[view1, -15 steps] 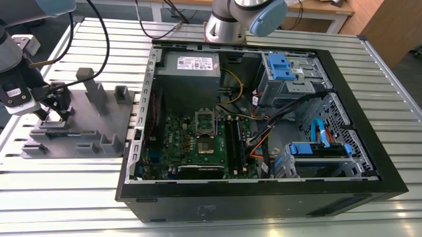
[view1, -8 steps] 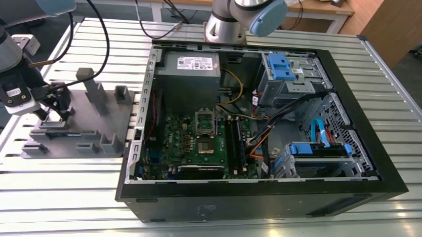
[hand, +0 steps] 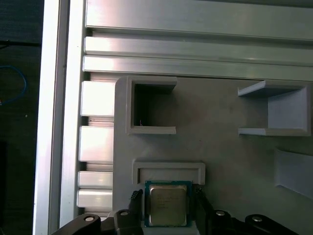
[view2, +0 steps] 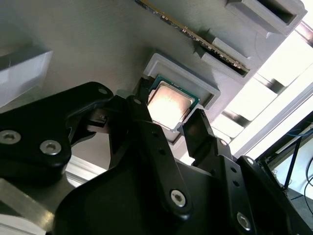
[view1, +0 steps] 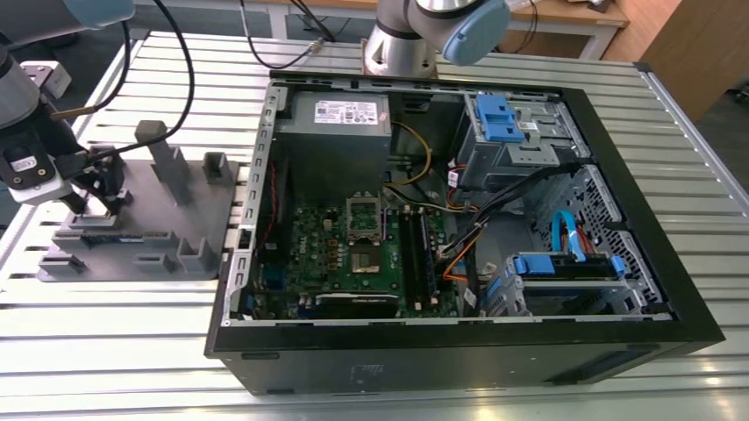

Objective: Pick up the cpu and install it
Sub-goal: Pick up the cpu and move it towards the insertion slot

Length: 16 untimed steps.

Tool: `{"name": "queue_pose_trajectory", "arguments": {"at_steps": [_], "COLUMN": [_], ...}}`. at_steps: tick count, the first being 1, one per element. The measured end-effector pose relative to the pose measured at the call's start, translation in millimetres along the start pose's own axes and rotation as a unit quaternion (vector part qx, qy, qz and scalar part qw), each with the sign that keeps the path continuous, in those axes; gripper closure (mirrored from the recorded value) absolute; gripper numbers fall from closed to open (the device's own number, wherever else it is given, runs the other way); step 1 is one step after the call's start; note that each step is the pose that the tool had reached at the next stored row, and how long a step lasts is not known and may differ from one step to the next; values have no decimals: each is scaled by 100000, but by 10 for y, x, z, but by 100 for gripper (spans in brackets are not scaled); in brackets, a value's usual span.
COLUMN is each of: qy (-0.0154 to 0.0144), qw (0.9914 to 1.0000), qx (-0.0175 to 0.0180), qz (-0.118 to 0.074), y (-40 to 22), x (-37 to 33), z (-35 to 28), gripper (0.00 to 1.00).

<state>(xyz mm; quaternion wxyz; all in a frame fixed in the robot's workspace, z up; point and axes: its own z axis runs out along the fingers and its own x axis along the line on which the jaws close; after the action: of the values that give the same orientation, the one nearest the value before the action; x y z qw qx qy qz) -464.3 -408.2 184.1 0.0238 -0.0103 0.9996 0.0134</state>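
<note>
Over on the grey tray [view1: 175, 224], at the exterior view's left and well apart from the open computer case [view1: 468, 351], the gripper [hand: 167, 192] is sitting low over the cpu [view2: 168, 104]. The chip is lying flat in its shallow raised pocket, silver top up and catching the light. In both wrist views the black fingers [hand: 135, 198] are standing apart, one on each side of it. A thin sliver of space is showing along at least one edge, so I'm reading this as bracketing, not clamping. Nothing is lifting yet. The pocket walls are standing clear of the chip, but they are still looking like the danger. If the fingers are closing slightly off centre, one tip could be landing on the pocket rim instead of the chip's edge. The squeeze could then be tipping the chip up on a corner or popping it out sideways. A weak grip on such a thin rim could also be letting it slip on the way across to the motherboard [view1: 339, 254]. The memory stick [view2: 195, 40] is standing on edge in the neighbouring slot, near but not touching the arm's hardware. A skewed pull-out could be brushing it.
</note>
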Motion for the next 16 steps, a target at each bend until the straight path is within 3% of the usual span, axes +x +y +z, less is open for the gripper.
{"name": "queue_pose_trajectory", "arguments": {"at_steps": [3,16], "qy": [7,15], "qw": [100000,100000], "qx": [3,7], "qz": [1,1], "y": [0,0], "x": [0,-1], "z": [-2,-28], "gripper": [53,53]}}
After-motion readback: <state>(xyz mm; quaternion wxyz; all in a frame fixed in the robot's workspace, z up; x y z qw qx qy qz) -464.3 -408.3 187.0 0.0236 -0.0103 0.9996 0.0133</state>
